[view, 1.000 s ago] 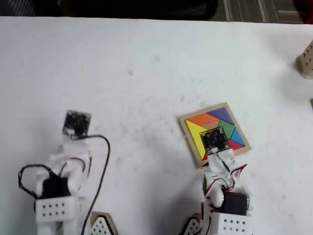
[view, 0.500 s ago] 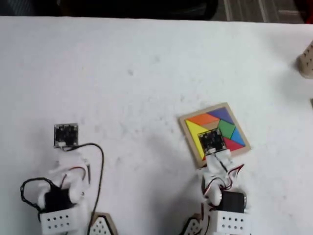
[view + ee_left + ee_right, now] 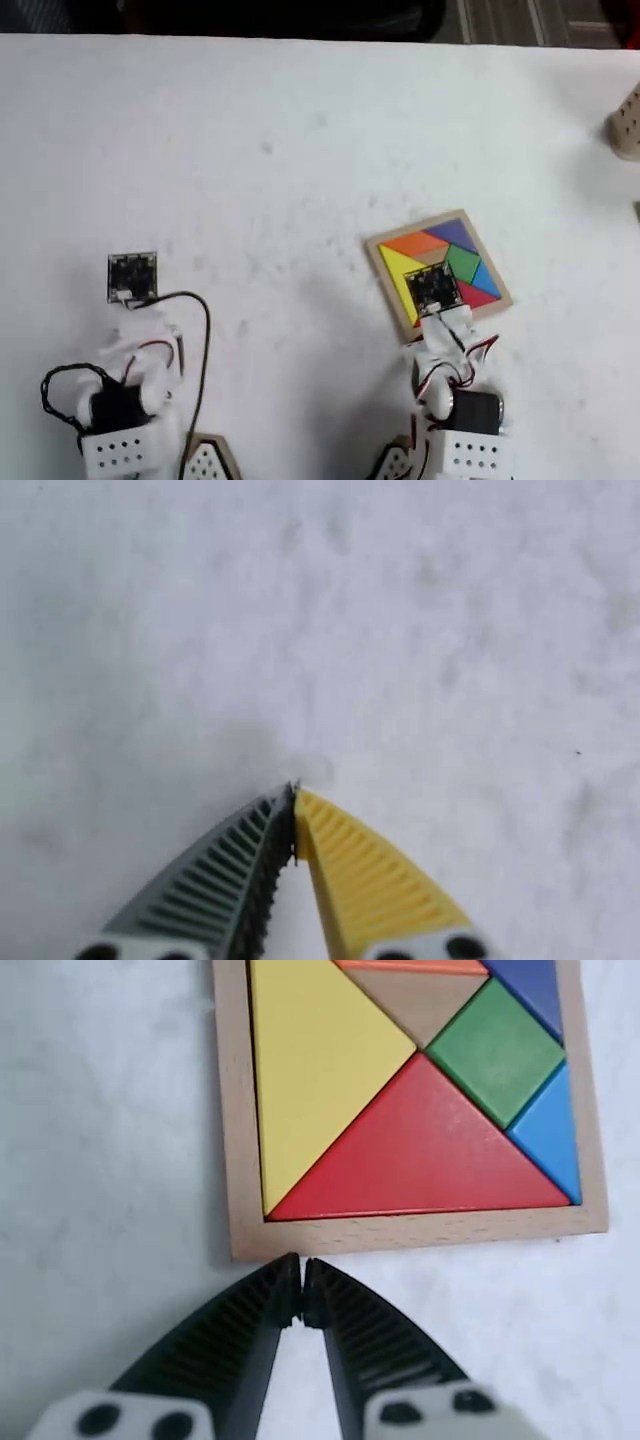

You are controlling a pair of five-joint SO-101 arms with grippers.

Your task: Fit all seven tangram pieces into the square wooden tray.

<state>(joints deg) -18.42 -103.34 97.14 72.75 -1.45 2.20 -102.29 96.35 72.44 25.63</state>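
Since every bit of room inside the tray [image 3: 420, 1232] looks filled, the job seems done, or very close to it.

The white table [image 3: 300, 130] is the biggest thing. The tray lies flat on its right side, near the arms, and is turned a little.

The right gripper [image 3: 300, 1282] hangs just on the near side of the tray, over bare table. It is not touching the wood. It is closed almost tight, with only a thin crack at the tip, and it has nothing in it. The left gripper [image 3: 294, 802] is well apart from the tray, over bare table on the left. Its grey half and yellow half meet at the tip, and it is empty too.

Inside the tray, the yellow triangle [image 3: 310, 1070] fills the left side. The red triangle [image 3: 420, 1150] fills the near side. The two touch along one edge. The green square [image 3: 495, 1050] sits just beyond the red one. The blue triangle [image 3: 555, 1135] is tucked in by the right wall. The tan triangle [image 3: 420, 995] is in the middle. The orange piece [image 3: 415, 243] and the purple piece [image 3: 455, 235] lie along the far side.

Each one looks like thin painted wood, so it is likely stiff, light and a bit slippery. They lie level and tight together, with no gap for a grip from the side. If one had to come out, its edges would be the place to pinch. The tray is best held by its wall.
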